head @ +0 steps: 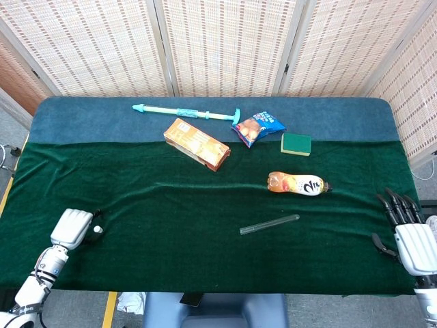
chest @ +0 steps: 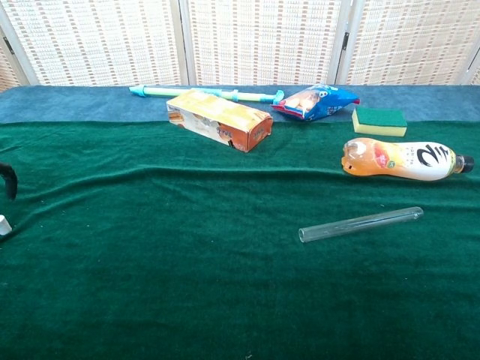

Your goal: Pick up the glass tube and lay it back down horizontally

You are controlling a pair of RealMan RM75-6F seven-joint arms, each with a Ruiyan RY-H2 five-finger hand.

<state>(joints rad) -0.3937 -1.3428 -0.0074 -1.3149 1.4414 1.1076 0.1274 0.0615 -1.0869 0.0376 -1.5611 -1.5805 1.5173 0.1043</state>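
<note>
The clear glass tube [head: 269, 224] lies flat on the green cloth right of centre, slanting slightly, also seen in the chest view as the glass tube [chest: 361, 224]. Nothing touches it. My left hand [head: 72, 229] rests at the table's near left corner, far from the tube, fingers curled under with nothing in them; only a dark fingertip [chest: 9, 180] shows at the chest view's left edge. My right hand [head: 408, 236] sits at the near right edge, fingers spread and empty, well to the right of the tube.
An orange drink bottle [head: 297, 184] lies just beyond the tube. Farther back are an orange carton [head: 196, 143], a blue snack bag [head: 257, 128], a green sponge [head: 295, 143] and a teal pump toy [head: 188, 113]. A woven screen stands behind the table.
</note>
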